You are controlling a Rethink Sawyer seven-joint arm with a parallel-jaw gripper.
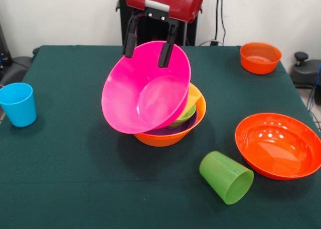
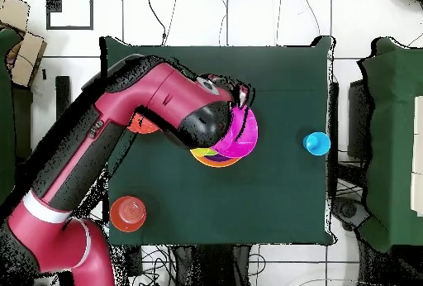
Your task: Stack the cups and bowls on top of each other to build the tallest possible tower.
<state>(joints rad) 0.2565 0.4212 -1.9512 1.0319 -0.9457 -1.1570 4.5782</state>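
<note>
1. Jaws of gripper (image 1: 149, 54) open above one pink bowl (image 1: 145, 88), tilted against the tower (image 1: 173, 131).
2. Elsewhere on worktop (image 1: 75, 189): two orange bowls, two cups.

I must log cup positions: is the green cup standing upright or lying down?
Lying down: the green cup rests on its side on the table, mouth facing the camera.
</note>
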